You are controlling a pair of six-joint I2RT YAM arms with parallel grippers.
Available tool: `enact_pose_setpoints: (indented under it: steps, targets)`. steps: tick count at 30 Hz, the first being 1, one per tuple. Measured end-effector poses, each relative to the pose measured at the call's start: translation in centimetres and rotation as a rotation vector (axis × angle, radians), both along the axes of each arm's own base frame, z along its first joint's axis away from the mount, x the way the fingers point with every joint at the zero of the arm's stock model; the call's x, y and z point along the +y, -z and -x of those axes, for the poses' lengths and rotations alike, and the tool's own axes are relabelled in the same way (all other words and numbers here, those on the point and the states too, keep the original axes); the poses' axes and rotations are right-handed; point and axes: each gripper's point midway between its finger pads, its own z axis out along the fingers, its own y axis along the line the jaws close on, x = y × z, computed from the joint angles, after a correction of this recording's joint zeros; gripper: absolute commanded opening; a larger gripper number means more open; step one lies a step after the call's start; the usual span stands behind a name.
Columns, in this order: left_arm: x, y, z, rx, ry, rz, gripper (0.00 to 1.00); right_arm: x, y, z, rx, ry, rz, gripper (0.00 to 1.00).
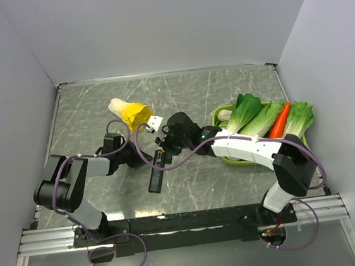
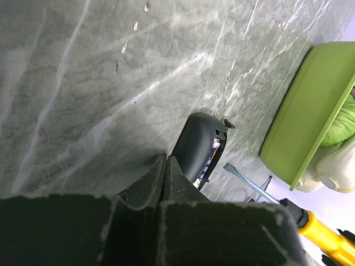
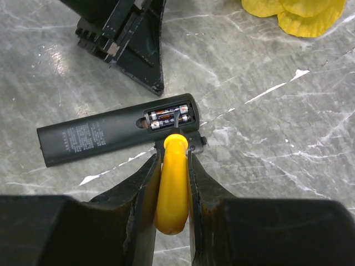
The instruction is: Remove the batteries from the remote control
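Note:
The remote control (image 3: 94, 137) lies flat on the table, a black bar (image 1: 155, 178) with its back compartment uncovered. Two batteries (image 3: 168, 117) sit side by side inside it. My right gripper (image 3: 173, 158) is shut on a yellow-handled screwdriver (image 3: 173, 191), whose metal tip hovers above the compartment. My left gripper (image 2: 166, 159) is shut with nothing in it, its tip (image 3: 157, 86) resting on the table just beside the remote's compartment end (image 2: 197, 141). The screwdriver blade (image 2: 244, 180) also shows in the left wrist view.
A green tray (image 1: 228, 159) holding leafy greens and a carrot (image 1: 279, 120) stands at the right, close behind my right arm. A yellow toy vegetable (image 1: 130, 114) lies just beyond the grippers. Grey walls enclose the table on three sides.

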Motion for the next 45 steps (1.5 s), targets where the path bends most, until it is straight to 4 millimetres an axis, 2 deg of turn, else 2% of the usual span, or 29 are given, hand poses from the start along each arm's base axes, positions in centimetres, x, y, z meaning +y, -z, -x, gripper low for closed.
enact_pose_setpoints:
  steps: [9,26,40,43,45]
  targets:
    - [-0.4,0.1,0.5,0.011,0.007,0.016,0.01,0.0,1.0,-0.1,0.027,0.003,0.037,0.00]
    - [-0.7,0.1,0.4,0.005,0.010,0.022,0.01,0.4,1.5,-0.3,0.054,0.000,0.067,0.00]
    - [-1.0,0.2,0.0,-0.002,0.000,0.041,0.01,2.4,1.5,-0.8,0.047,0.005,0.016,0.00]
    - [-1.0,0.2,0.0,0.000,0.000,0.040,0.10,2.8,1.6,-1.1,0.031,0.020,-0.029,0.00]
    - [-1.0,0.2,0.0,0.000,0.000,0.035,0.23,2.9,1.6,-1.1,0.015,0.027,-0.065,0.00]
